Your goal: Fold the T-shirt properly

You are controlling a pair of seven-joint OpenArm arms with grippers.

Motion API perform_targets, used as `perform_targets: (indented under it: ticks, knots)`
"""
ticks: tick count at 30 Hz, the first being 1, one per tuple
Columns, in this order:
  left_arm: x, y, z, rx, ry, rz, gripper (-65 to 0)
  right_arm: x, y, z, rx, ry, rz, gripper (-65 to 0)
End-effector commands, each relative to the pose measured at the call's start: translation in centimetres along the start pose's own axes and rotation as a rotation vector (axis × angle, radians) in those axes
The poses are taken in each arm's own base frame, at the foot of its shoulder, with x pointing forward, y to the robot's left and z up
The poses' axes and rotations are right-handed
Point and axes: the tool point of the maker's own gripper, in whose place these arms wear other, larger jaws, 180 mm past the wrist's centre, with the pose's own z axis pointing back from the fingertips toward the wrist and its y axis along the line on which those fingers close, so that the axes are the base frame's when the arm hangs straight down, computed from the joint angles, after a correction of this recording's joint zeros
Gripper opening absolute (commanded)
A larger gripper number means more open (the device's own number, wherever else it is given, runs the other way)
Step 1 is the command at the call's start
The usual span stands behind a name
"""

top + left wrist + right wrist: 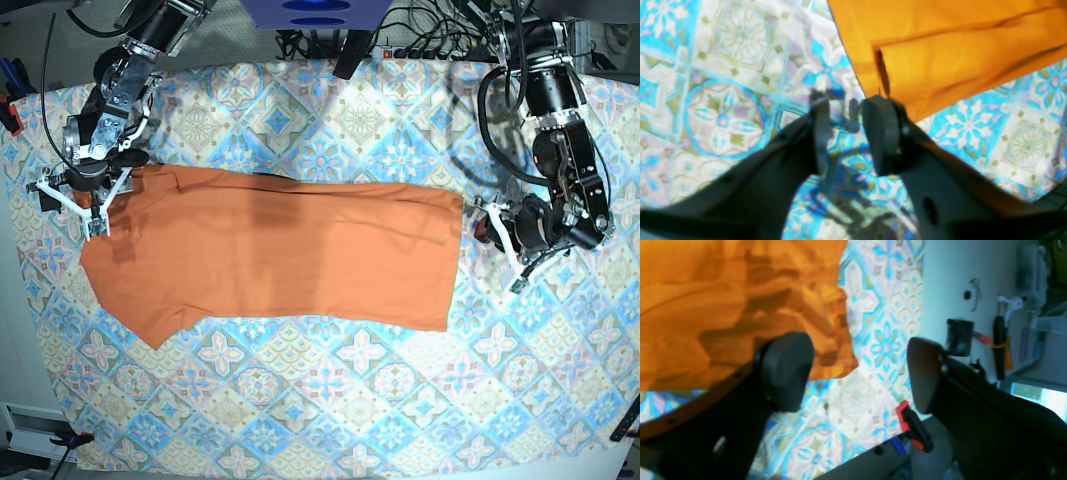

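A: The T-shirt (270,250) lies flat as a long orange band across the middle of the base view, on the blue-patterned tablecloth (350,400) covering the counter. No readable writing anywhere.

B: And the fingers?

A: The left gripper (843,133) is lower centre in its wrist view, fingers (882,133) apart with nothing between them, just beside the shirt's corner. The right gripper (857,373) is spread wide and empty, one finger in front of the fabric edge.
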Motion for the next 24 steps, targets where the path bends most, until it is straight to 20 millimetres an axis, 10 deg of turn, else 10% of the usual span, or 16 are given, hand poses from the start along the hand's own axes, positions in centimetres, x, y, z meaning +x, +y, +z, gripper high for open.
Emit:
perform_targets:
  ticks: [1,24]
  knots:
    - [0.9,0.8,0.2,0.004,-0.019,0.009,-36.7,0.6,-0.9,0.2,-0.027,-0.021,0.000,-19.4]
    - [1.1,1.0,-0.5,-0.018,-0.007,0.032,-28.6,0.2,-0.6,0.2,-0.019,-0.012,0.008,-19.4]
